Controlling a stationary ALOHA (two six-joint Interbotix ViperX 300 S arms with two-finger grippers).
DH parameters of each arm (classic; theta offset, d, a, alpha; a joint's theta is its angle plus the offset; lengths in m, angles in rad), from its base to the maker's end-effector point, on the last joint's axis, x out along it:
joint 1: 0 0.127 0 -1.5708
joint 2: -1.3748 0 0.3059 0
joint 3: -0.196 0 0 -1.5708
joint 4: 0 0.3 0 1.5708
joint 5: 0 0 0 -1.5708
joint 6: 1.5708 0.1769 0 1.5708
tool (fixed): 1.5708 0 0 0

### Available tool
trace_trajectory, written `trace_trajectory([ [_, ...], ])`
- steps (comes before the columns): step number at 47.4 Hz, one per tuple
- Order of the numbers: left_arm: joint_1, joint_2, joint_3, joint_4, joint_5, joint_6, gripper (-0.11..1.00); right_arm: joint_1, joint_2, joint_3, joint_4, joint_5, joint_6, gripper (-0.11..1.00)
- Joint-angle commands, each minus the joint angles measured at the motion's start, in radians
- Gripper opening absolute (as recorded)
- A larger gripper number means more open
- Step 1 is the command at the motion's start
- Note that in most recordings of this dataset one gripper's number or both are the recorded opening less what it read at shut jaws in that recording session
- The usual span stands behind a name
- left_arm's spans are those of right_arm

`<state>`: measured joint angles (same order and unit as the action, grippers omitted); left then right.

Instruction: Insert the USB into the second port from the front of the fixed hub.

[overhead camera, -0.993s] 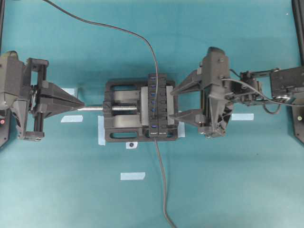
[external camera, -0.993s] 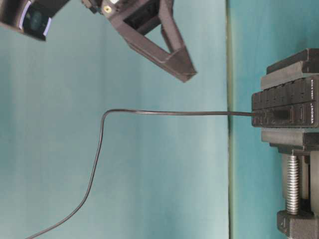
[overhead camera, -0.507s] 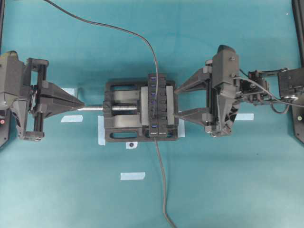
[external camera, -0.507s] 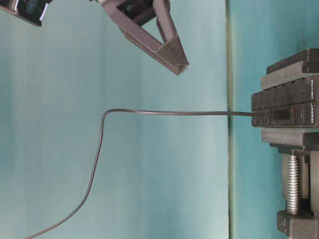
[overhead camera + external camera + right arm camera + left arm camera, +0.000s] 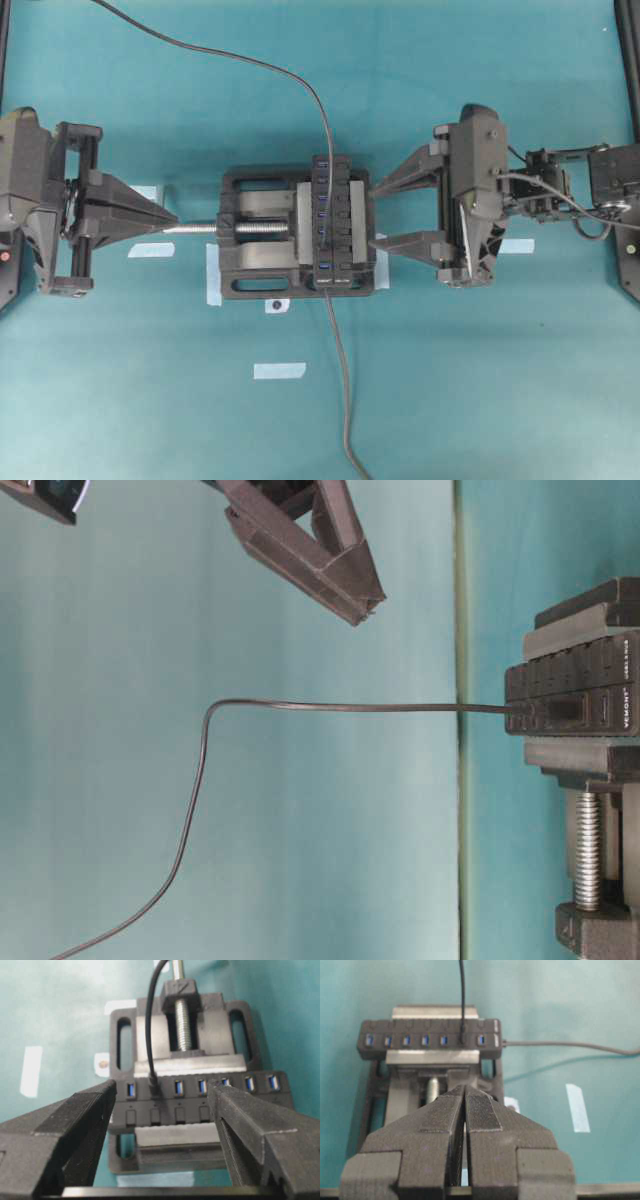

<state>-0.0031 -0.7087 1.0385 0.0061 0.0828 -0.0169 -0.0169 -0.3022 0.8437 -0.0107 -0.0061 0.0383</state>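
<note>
The fixed hub is a narrow black strip with blue ports, clamped in a black vise. The USB stands plugged into the second port from the end where the hub's own cable leaves. Its thin cable runs off to the far left. My right gripper is open and empty just right of the hub, its fingers spread on either side of the plug, apart from it. My left gripper is shut and empty at the tip of the vise screw.
Pale tape strips lie on the teal mat at the front, at the right and by the left gripper. In the table-level view the USB cable hangs in a loop above the mat, below the right gripper.
The right gripper has drawn back a little to the right, away from the hub, staying open. The left gripper, plug and hub have not moved.
</note>
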Motion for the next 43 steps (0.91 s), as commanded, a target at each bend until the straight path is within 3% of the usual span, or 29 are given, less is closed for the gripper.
trace_trajectory([
  [1,0.0,-0.002,-0.012,0.002,-0.006,-0.002,0.0,-0.003,-0.018,-0.012,0.0,-0.011,-0.014,0.8],
  [43,0.0,-0.002,-0.012,0.002,-0.011,-0.002,0.0,-0.002,-0.031,-0.009,0.003,-0.023,-0.012,0.8],
])
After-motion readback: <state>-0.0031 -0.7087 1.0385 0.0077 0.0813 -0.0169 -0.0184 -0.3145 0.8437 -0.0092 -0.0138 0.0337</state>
